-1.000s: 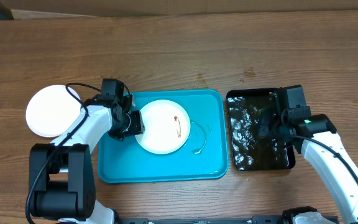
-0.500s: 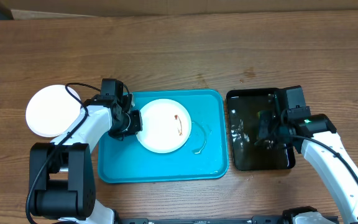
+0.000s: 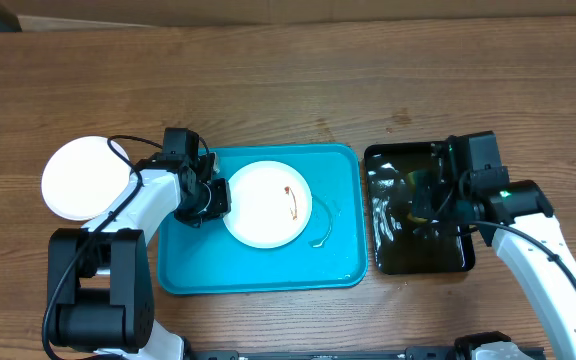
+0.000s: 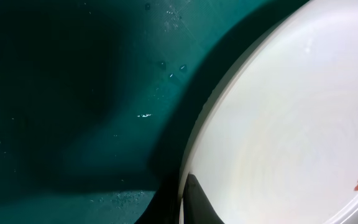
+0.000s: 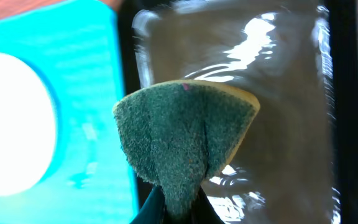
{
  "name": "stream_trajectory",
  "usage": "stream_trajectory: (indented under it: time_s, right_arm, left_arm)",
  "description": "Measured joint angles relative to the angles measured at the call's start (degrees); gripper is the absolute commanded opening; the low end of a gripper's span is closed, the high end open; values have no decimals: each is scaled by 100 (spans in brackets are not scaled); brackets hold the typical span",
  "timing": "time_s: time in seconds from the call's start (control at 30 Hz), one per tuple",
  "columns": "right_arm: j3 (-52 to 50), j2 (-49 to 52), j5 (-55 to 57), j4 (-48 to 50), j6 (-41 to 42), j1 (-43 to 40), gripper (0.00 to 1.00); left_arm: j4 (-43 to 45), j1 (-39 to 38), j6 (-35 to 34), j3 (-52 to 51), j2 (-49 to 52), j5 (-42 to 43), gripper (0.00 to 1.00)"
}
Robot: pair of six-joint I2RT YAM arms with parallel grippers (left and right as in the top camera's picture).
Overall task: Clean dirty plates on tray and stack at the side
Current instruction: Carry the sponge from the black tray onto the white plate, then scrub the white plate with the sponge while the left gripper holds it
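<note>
A white plate (image 3: 268, 205) with a reddish-brown smear lies on the turquoise tray (image 3: 338, 262). My left gripper (image 3: 218, 197) is shut on the plate's left rim. In the left wrist view one dark finger (image 4: 199, 204) lies on top of the plate (image 4: 291, 124), with the tray (image 4: 73, 93) below. A second white plate (image 3: 78, 178) rests on the table left of the tray. My right gripper (image 3: 426, 205) is shut on a green sponge (image 5: 185, 137) and hovers over the black tray; its own jaws (image 5: 176, 208) pinch the sponge's lower end.
The glossy black tray (image 3: 388, 250) holds rippling water and stands right of the turquoise tray. A small puddle (image 3: 323, 228) lies on the turquoise tray to the right of the plate. Bare wooden table surrounds both trays.
My left gripper has closed on the plate's rim and the plate has slid slightly right. My right gripper with the sponge has shifted a little over the black tray.
</note>
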Motion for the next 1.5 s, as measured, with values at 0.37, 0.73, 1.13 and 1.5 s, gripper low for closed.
stream_trajectory:
  time_s: [0.37, 0.73, 1.13, 1.5]
  right_arm:
    - [723, 245, -962, 1099, -468, 1082, 4]
    - [723, 2087, 1069, 2221, -577, 3180, 4]
    - [723, 3038, 2260, 2809, -603, 3644, 40]
    - [723, 3038, 2236, 2675, -564, 3641, 13]
  left_arm:
    - [107, -319, 0, -15, 0, 22, 4]
    - [151, -409, 0, -24, 2, 33, 4]
    - [149, -409, 0, -24, 0, 33, 4]
    - [149, -409, 0, -24, 2, 33, 4]
